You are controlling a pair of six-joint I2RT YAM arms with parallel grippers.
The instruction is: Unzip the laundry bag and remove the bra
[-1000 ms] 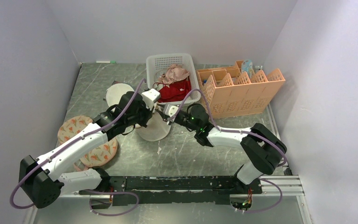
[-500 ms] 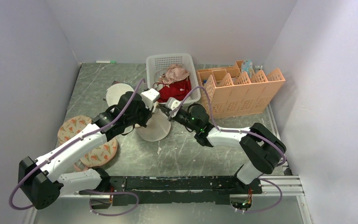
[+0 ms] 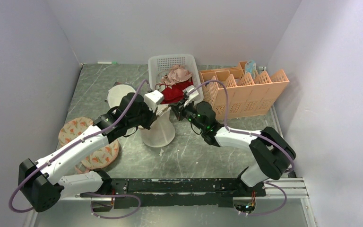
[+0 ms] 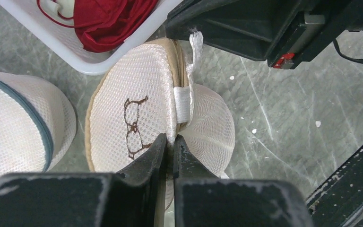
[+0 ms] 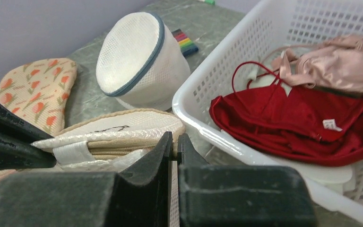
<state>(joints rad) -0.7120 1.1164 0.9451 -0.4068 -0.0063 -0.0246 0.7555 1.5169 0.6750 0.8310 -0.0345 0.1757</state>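
The cream-white mesh laundry bag [image 3: 159, 131] stands on edge mid-table, its brown bra outline [image 4: 133, 126] facing left. My left gripper [image 3: 159, 110] [image 4: 170, 138] is shut on the bag's rim seam beside the white loop tab [image 4: 183, 103]. My right gripper [image 3: 174, 109] [image 5: 175, 137] is shut on a small beige zip pull at the bag's rim [image 5: 118, 130], right next to the basket. The beige zip band looks closed where it shows. The bra inside the bag is hidden.
A white basket [image 3: 193, 64] with a red garment [image 3: 177, 92] and a pink one [image 3: 178, 73] stands just behind the grippers. A greyish drum-shaped bag [image 3: 119, 94] is at back left, a floral pouch [image 3: 82, 137] at left, an orange rack [image 3: 246, 92] at right.
My right wrist has swung up and back-right toward the basket while closing its grip at the rim. The bag has shifted slightly right and stands taller. The left gripper has hardly moved.
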